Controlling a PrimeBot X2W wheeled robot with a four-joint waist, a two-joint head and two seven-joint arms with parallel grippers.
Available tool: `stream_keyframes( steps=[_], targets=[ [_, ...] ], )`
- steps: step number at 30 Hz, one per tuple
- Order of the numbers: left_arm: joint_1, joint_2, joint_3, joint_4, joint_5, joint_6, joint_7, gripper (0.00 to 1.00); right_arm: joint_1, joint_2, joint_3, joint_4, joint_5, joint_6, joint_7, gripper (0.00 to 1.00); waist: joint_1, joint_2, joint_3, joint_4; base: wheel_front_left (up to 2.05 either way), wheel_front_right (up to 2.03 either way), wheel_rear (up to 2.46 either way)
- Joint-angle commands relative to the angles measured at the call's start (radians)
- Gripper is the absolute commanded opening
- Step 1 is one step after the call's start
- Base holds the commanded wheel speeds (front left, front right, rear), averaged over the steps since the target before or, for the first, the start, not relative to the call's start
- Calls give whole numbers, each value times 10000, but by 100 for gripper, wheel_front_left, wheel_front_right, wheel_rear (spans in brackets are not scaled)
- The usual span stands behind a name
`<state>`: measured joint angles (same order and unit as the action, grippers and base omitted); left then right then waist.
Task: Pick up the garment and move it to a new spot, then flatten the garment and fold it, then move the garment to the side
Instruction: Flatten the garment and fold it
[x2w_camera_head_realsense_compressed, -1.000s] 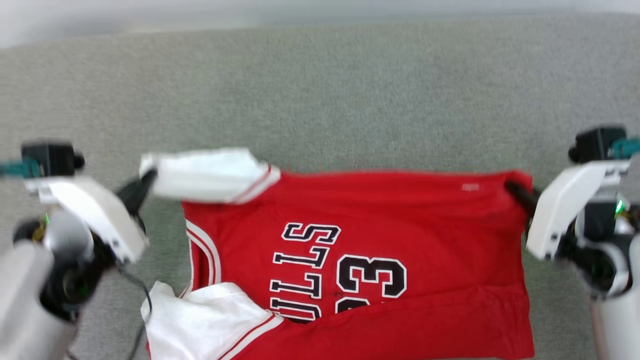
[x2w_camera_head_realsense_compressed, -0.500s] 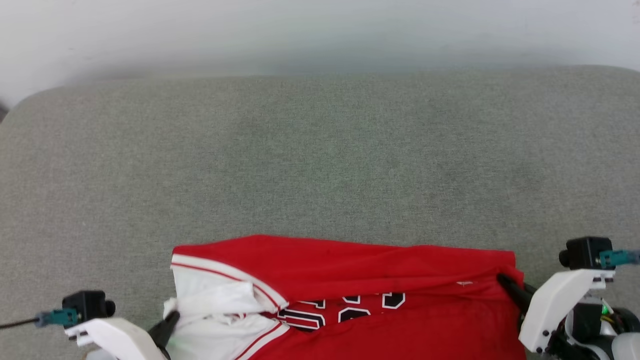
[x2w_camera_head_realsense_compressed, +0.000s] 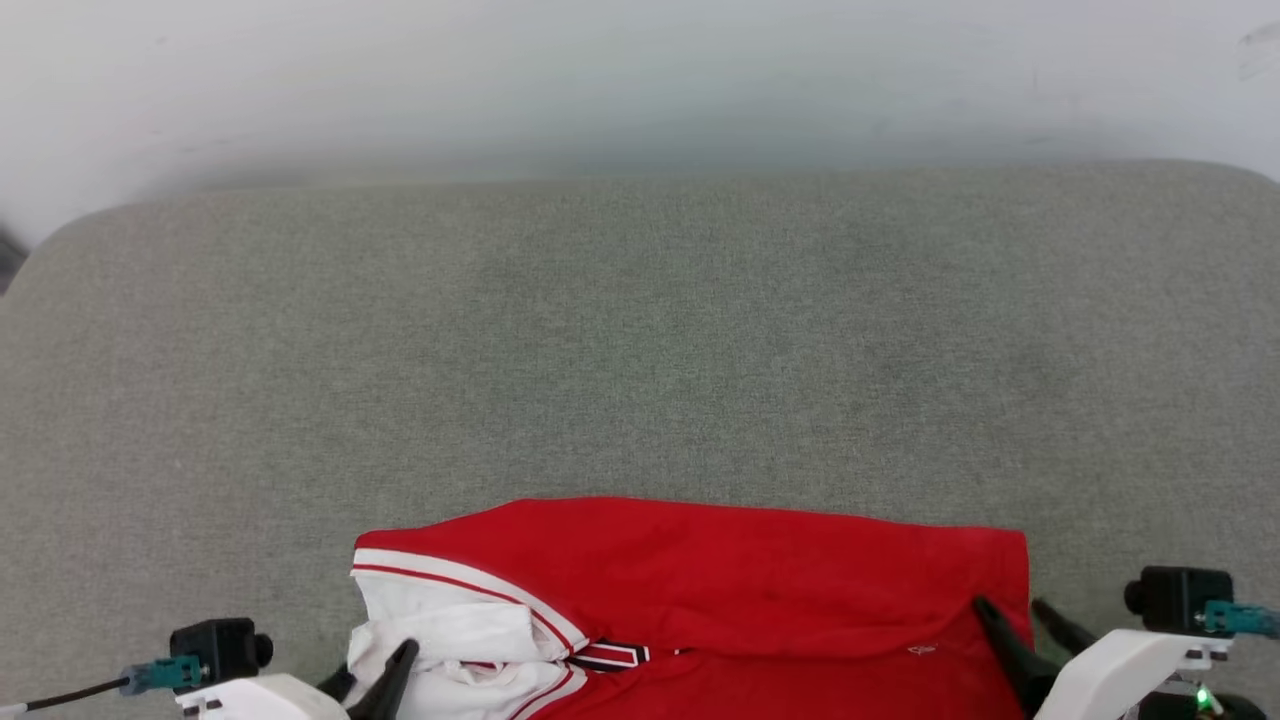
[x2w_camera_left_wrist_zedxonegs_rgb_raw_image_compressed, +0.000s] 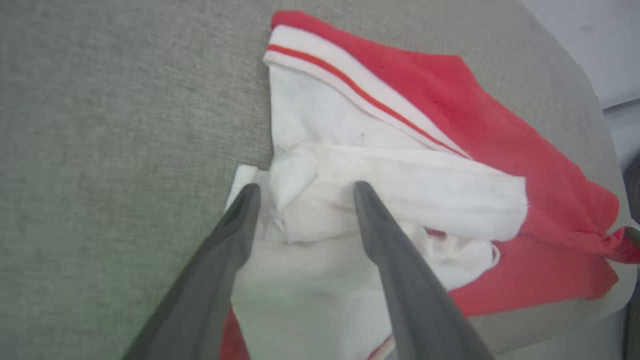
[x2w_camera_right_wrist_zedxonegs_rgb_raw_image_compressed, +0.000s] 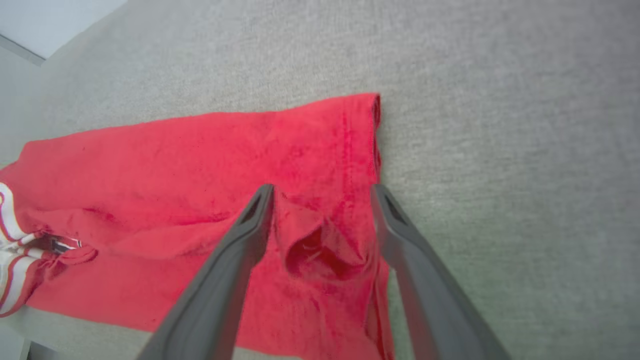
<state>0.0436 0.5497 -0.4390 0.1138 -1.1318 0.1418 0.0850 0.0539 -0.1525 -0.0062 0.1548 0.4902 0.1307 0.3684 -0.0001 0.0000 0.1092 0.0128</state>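
Here's the red jersey T-shirt (x2w_camera_head_realsense_compressed: 700, 590), low and central in the head view. It lies doubled over lengthwise along the near edge of the grey-green upholstered surface (x2w_camera_head_realsense_compressed: 640, 350). Plain red cloth is uppermost, and only a sliver of black-and-white lettering (x2w_camera_head_realsense_compressed: 612, 655) peeps out at the fold. We read that as the long fold laid down, and it explains why the shirt sits so close to us: both ends are within reach.

At our left end the white sleeve (x2w_camera_left_wrist_zedxonegs_rgb_raw_image_compressed: 390, 185) lies rumpled in a heap below its striped trim (x2w_camera_left_wrist_zedxonegs_rgb_raw_image_compressed: 350, 85). The left jaws stand open, one on either side of that heap, gripping nothing. At the other end the right jaws stand open too, astride a small pucker (x2w_camera_right_wrist_zedxonegs_rgb_raw_image_compressed: 320, 245) in the red cloth just inside the hem (x2w_camera_right_wrist_zedxonegs_rgb_raw_image_compressed: 374, 145). Nothing is held there either, so the shirt rests under its own weight.

What next? We judge that the sleeve wants tucking and smoothing before another fold, or the bundle comes out lumpy. There's plenty of bare upholstery beyond, up to the pale wall (x2w_camera_head_realsense_compressed: 640, 80), for the final move aside.
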Motion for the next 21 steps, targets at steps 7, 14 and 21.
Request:
stream_keyframes(
  steps=[7,14,21],
  targets=[
    [-523,166,81,-808,1162,207,-1152,100,-87,-114,-219,-1146,-368,-2,-577,100,1,0,-351,-43,0,0,0],
    [-975,179,89,-1812,2581,647,-2462,100,-605,-626,-686,-1568,-518,-2,724,100,1,0,-421,-17,0,0,0],
    [-1399,35,-52,-2374,4416,1225,-3337,100,-598,-1204,-1082,-1846,-627,-2,2807,100,1,0,-247,291,0,0,0]
  ],
)
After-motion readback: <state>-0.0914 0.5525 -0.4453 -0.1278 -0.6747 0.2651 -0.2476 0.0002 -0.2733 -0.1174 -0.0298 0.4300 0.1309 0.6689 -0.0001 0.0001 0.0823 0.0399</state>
